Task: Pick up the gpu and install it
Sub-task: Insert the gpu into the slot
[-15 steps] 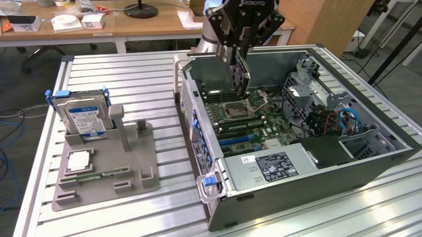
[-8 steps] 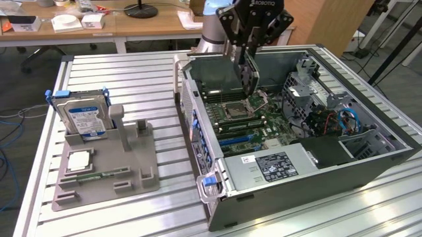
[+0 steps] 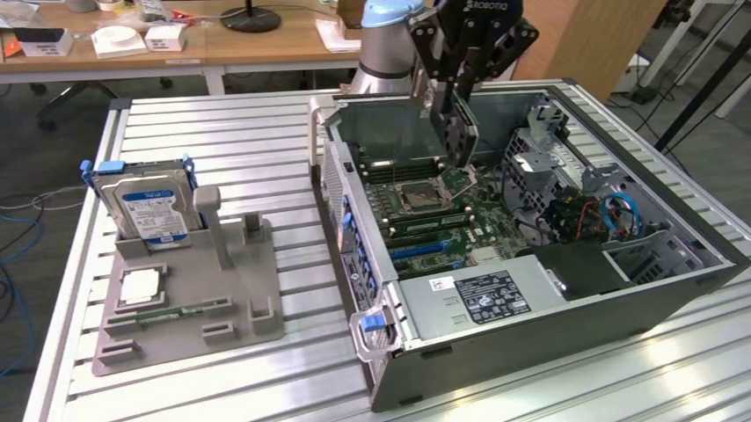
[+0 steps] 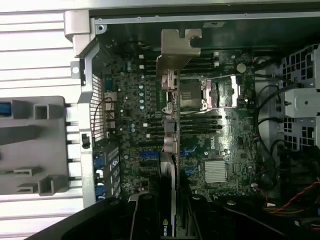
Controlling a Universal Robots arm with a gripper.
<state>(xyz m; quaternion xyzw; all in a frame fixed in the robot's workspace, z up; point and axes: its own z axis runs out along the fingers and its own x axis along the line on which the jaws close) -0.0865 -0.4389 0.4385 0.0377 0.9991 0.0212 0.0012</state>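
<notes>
The gpu (image 3: 456, 132) is a thin dark card with a metal bracket (image 4: 176, 50) at one end. It hangs on edge above the motherboard (image 3: 411, 233) inside the open computer case (image 3: 657, 281). My gripper (image 3: 460, 83) is shut on its upper edge. In the wrist view the gpu (image 4: 170, 130) runs edge-on from between my black fingers (image 4: 142, 220) out past the CPU socket (image 4: 192, 95) and over the memory slots. Its lower edge looks to be apart from the board.
A grey fixture (image 3: 241, 290) stands on the slatted table at the exterior view's left, holding a blue-labelled hard drive (image 3: 147, 207), a CPU (image 3: 139, 286) and a green memory stick (image 3: 176, 312). Drive cages and cables (image 3: 599, 211) crowd the case's right side. The power supply (image 3: 487, 294) lies near the front.
</notes>
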